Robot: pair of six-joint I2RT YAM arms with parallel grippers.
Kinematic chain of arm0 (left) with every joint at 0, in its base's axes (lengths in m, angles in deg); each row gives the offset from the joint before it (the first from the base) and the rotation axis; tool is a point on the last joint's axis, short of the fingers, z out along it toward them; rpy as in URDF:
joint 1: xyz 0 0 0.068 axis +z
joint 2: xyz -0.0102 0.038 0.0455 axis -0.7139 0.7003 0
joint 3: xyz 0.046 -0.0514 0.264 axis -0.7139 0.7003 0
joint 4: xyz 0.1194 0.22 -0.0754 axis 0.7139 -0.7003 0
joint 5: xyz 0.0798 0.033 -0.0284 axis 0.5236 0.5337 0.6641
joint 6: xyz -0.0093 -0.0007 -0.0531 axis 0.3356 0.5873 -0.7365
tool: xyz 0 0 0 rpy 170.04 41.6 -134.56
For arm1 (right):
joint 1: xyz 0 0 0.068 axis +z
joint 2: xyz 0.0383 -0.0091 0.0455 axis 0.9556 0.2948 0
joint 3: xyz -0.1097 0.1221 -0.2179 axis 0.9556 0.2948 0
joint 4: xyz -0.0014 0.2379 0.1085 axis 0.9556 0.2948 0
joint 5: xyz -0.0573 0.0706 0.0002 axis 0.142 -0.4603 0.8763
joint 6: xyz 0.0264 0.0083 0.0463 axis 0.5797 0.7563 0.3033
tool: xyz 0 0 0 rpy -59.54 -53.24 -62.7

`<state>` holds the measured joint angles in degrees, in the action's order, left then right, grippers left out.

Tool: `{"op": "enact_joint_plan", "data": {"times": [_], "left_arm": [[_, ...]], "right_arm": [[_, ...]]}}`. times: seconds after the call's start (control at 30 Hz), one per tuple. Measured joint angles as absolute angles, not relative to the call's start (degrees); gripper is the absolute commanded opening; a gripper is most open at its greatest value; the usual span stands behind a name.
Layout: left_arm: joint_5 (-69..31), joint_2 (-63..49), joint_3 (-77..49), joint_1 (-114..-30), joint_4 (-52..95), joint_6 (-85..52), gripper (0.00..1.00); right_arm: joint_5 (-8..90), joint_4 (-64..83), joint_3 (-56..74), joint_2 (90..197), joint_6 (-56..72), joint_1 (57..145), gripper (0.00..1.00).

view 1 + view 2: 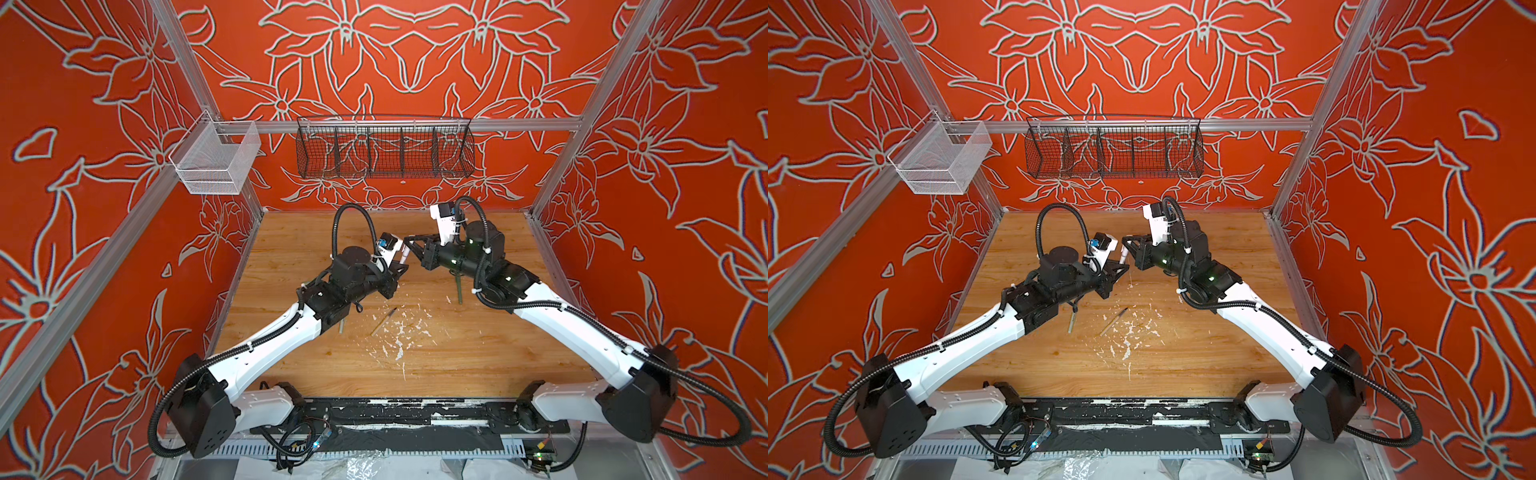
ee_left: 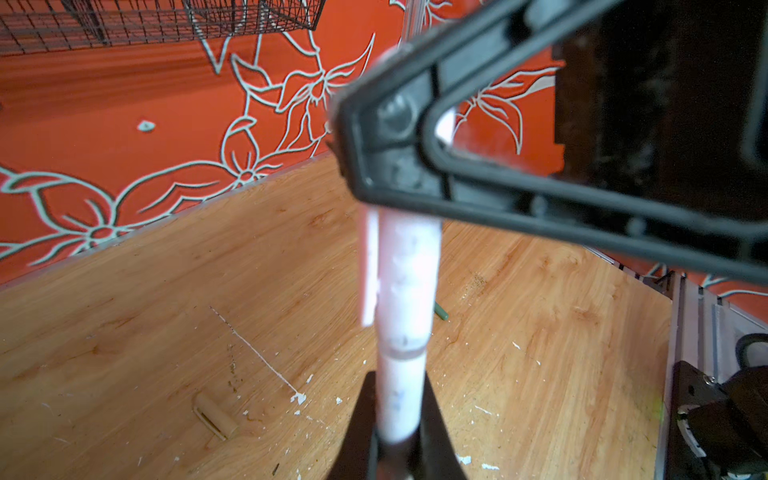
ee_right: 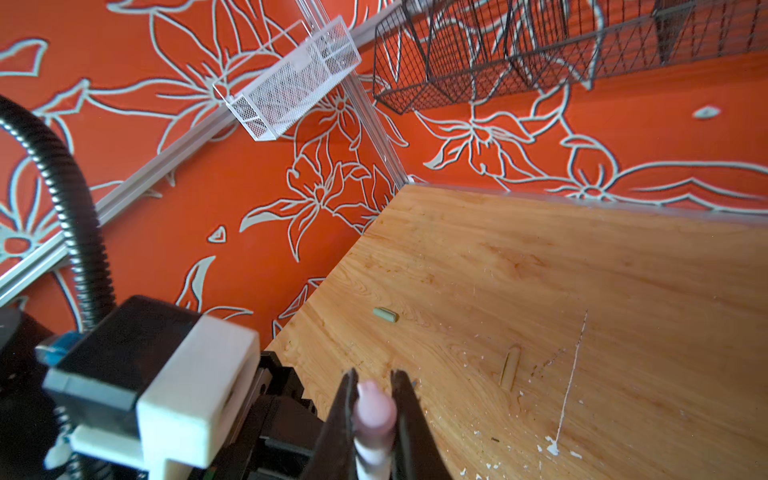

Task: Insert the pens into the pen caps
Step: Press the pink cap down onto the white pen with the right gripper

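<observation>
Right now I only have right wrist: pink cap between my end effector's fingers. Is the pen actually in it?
Observer: Left wrist view shows the pink cap sitting over the pink pen, with one seam where they meet.
Operator: What's holding the pen?
Observer: The left end effector, shut on it below that seam.
Operator: Any loose pens?
Observer: In a top view, a tan pen lies on the table by the white flecks, its dark tip bare.
</observation>
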<state>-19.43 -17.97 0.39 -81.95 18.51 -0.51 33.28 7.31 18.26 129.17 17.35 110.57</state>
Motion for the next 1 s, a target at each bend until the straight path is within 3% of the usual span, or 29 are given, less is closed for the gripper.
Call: {"op": "enact_joint_plan", "data": {"times": [0.8,1.0], "left_arm": [[-21.5,-12.0,-10.7,-81.3,6.1,2.9,0.0],[-25.4,-12.0,-8.9,-80.6,9.9,1.5,0.0]], "right_arm": [[37.2,-11.3,30.4,126.9,19.2,110.6,0.01],[37.5,-7.2,28.2,126.2,18.6,110.7,0.25]]}}
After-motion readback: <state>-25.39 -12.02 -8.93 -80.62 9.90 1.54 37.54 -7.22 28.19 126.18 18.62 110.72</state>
